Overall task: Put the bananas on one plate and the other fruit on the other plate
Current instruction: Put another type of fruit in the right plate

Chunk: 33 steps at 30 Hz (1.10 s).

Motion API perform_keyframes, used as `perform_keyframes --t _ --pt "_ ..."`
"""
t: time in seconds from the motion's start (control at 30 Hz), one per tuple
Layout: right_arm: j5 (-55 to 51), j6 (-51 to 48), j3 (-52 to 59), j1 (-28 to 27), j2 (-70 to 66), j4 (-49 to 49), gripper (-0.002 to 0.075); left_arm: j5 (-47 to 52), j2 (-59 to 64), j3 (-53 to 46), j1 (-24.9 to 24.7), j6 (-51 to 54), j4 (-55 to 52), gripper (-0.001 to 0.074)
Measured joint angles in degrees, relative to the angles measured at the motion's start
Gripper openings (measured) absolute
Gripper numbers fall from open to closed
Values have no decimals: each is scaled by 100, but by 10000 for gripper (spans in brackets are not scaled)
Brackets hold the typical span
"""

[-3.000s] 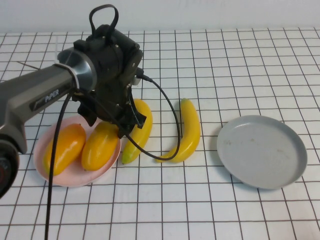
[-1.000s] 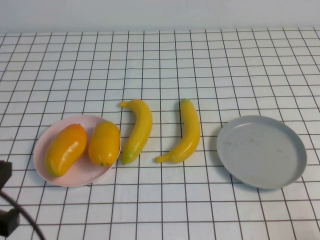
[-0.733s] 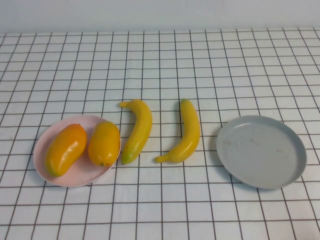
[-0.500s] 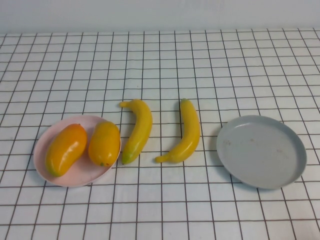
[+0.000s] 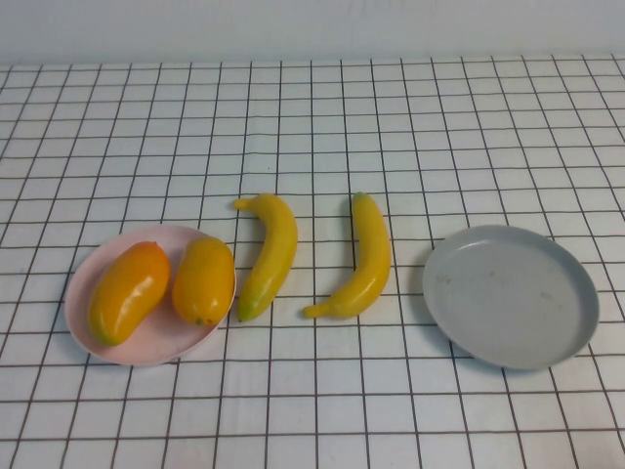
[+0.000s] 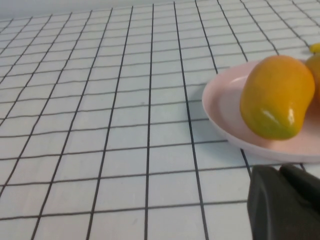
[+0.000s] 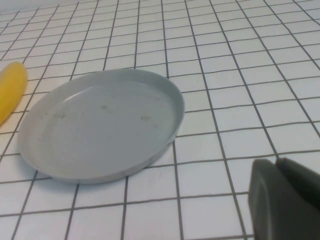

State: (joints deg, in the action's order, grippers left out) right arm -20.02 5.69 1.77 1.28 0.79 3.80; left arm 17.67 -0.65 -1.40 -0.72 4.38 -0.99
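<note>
Left end effector (image 6: 285,200): closed, empty, held low just beside the pink plate (image 6: 220,107); absent from the high view. Right end effector (image 7: 282,197): closed, empty, held low near the grey plate (image 7: 165,130).

Other fruit: two pieces, orange one (image 5: 127,291) and yellower one (image 5: 203,280), were found lying side by side on the pink plate (image 5: 156,344); this half was judged done.

Bananas: two (image 5: 269,252) (image 5: 364,259), lying apart on the table (image 5: 488,127) between the plates; the grey plate (image 5: 508,293) was bare. Both were judged still to be moved.

Writing: none could be read.
</note>
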Motion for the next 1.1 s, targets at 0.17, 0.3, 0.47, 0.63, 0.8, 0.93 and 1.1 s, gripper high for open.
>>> perform_keyframes --t 0.17,0.3,0.47,0.63,0.8,0.93,1.1 --pt "0 0 0 0 0 0 -18 370 0 0 14 349 49 -3" --pt "0 0 0 0 0 0 -18 368 0 0 14 386 49 -3" --pt "0 0 0 0 0 0 -18 371 0 0 14 396 99 -3" --pt "0 0 0 0 0 0 -18 371 0 0 14 408 99 -3" --pt "0 0 0 0 0 0 -18 371 0 0 14 408 99 -3" --pt "0 0 0 0 0 0 -18 371 0 0 14 411 99 -3" --pt "0 0 0 0 0 0 -18 371 0 0 14 411 99 -3"
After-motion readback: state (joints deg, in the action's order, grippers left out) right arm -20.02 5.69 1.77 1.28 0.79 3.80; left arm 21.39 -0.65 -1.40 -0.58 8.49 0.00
